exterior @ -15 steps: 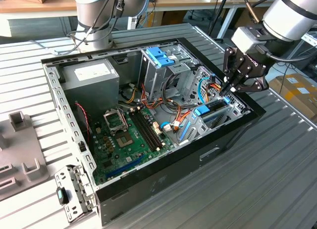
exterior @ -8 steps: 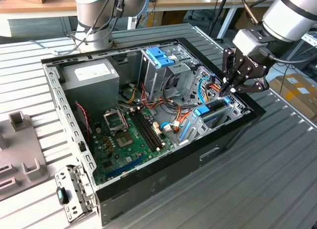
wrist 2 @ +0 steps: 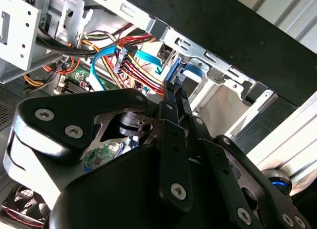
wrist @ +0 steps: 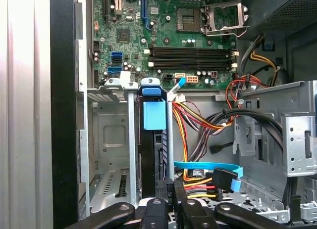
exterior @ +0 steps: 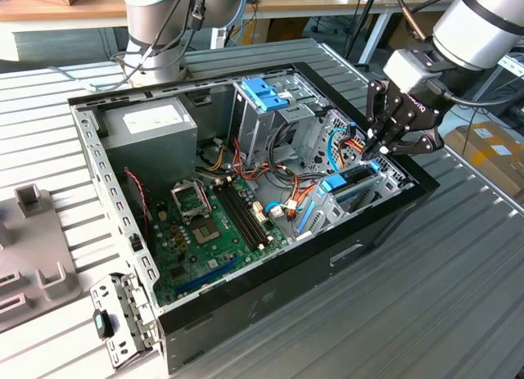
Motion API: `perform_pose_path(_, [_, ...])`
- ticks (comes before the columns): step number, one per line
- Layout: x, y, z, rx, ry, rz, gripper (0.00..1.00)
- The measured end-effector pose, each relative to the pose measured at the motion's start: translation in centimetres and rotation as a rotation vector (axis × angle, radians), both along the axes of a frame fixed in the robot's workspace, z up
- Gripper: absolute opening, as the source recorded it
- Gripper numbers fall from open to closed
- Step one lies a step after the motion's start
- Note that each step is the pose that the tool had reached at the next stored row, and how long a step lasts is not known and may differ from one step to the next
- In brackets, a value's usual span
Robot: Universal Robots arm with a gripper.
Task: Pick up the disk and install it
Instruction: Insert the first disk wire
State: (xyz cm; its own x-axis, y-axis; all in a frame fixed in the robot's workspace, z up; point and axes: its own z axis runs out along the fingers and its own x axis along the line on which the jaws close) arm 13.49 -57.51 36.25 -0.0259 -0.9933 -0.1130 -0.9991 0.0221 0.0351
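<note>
Black gripper [wrist 2: 174, 88] low in the first wrist view, fingers pinched together on the edge of the disk [wrist: 148, 155]; disk standing on edge in the metal drive cage [wrist: 110, 135], centre-left, inside the open computer case [exterior: 106, 199]

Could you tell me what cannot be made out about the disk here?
Black disk with blue plastic rails: first wrist view, edge-on; its faces are hidden by the metal bay walls.
Its near end: same view, covered by the black gripper.
Its seating depth: exterior view, hidden inside the black case.
</note>
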Motion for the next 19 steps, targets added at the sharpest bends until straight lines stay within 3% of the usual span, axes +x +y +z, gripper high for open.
perform_pose_path(10, [-0.22, -0.66, -0.04, 0.0001, 0.0, 0.0, 0.17])
perform_pose_path(19, [-0.57, -0.74, -0.04, 0.0001, 0.0, 0.0, 0.17])
